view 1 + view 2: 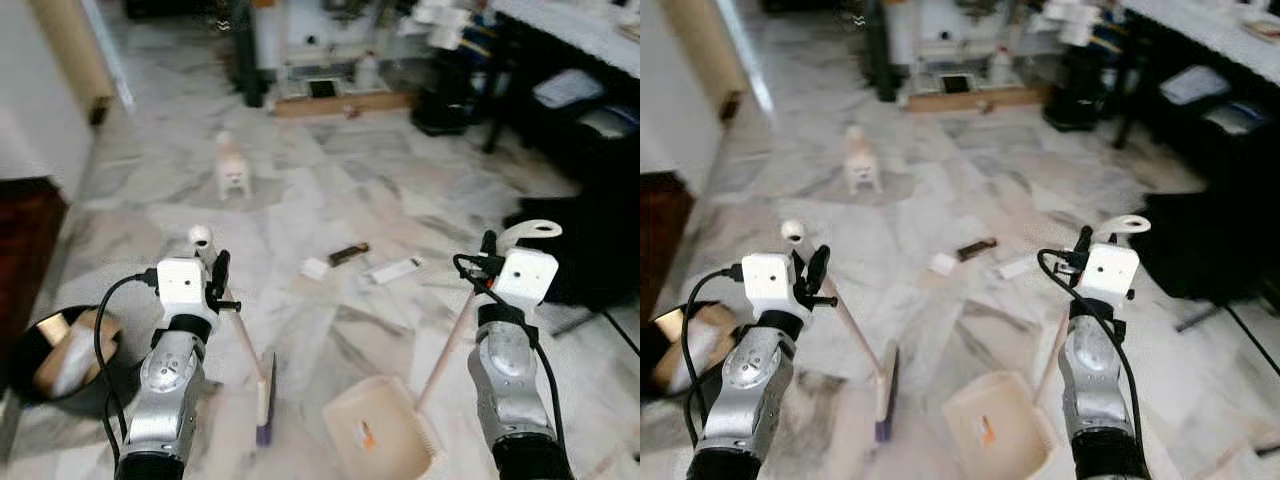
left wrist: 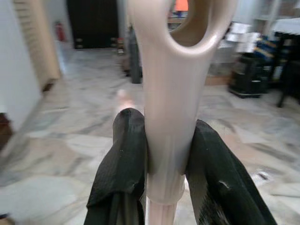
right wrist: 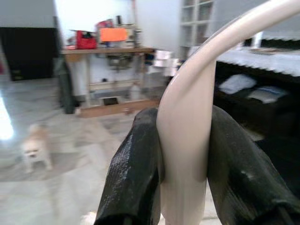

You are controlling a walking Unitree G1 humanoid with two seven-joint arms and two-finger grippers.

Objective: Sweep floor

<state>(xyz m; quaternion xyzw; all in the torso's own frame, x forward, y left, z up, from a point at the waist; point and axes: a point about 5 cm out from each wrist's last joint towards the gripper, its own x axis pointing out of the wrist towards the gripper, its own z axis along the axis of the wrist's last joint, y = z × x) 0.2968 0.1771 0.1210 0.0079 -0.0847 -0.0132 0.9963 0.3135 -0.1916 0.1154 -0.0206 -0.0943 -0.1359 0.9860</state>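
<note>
Broom (image 1: 262,398) pinched by left gripper (image 1: 217,277), dustpan (image 1: 385,432) by right gripper (image 1: 490,252); approaching litter (image 1: 348,254) mid-frame; next, sweep it in.

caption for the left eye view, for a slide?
Left claw holds the broom, right claw the dustpan, facing litter on marble floor.

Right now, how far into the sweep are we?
Early. Done: both tools are gripped, the left end effector shut on the broom handle, the right end effector shut on the dustpan handle. In hand: broom head and dustpan rest on the floor near the robot. Left: the litter pieces ahead lie unswept. A small dog stands beyond.
</note>
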